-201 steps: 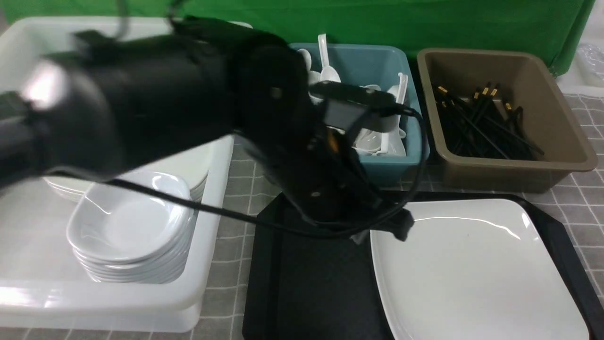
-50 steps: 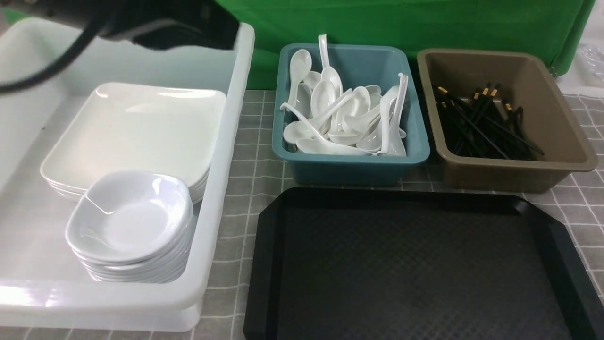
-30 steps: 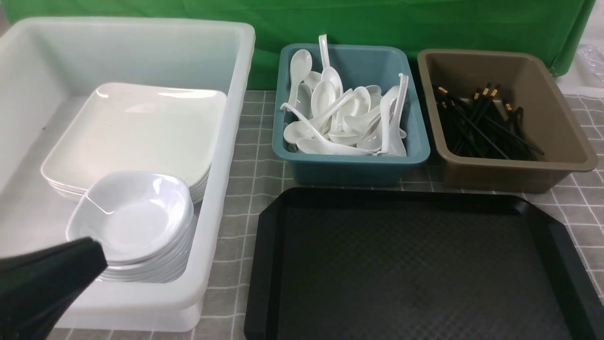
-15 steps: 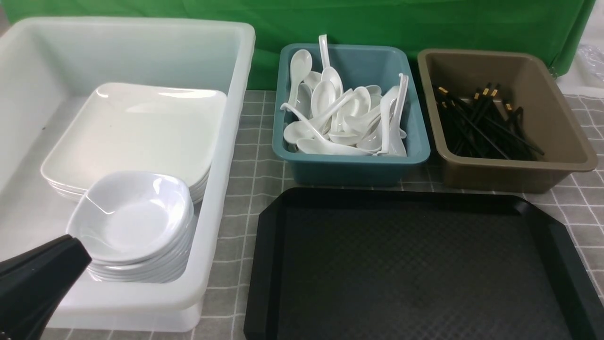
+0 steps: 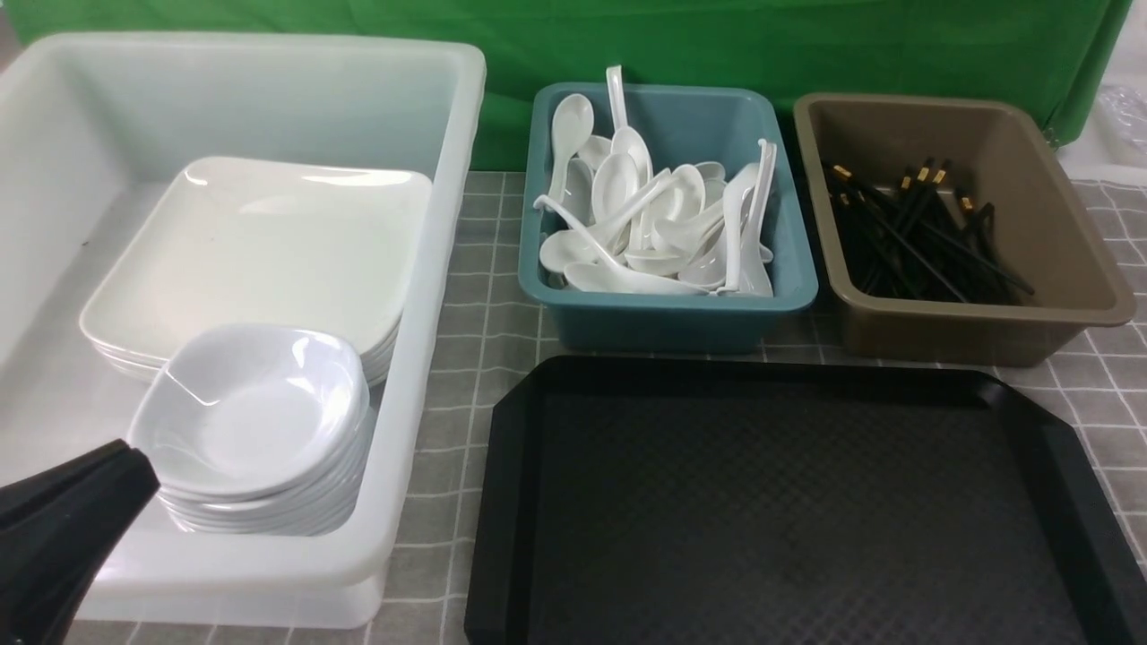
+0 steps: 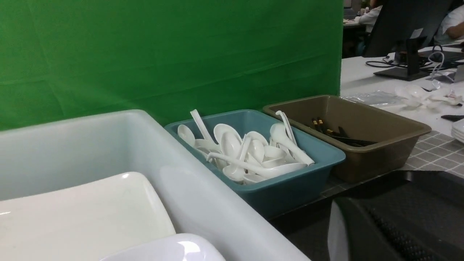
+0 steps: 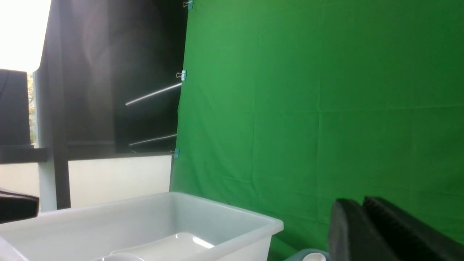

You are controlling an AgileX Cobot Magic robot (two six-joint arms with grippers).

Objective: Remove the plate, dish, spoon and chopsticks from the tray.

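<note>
Since nothing is seen on the large black textured plastic tray [image 5: 789, 511], no target remains; the left gripper [image 6: 366, 235] is pressed together, while the right gripper is nearly shut.

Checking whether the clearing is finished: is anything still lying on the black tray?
No, in the front view the tray shows only its bare textured surface, with no plate, dish, spoon or chopsticks on it.

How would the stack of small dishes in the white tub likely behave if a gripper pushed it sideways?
The stack of dishes looks glossy, so the upper ones would probably slide rather than move together. It stands several high, so it may lean or topple. It sits against the plates and near the white tub wall, which likely limits travel.
</note>
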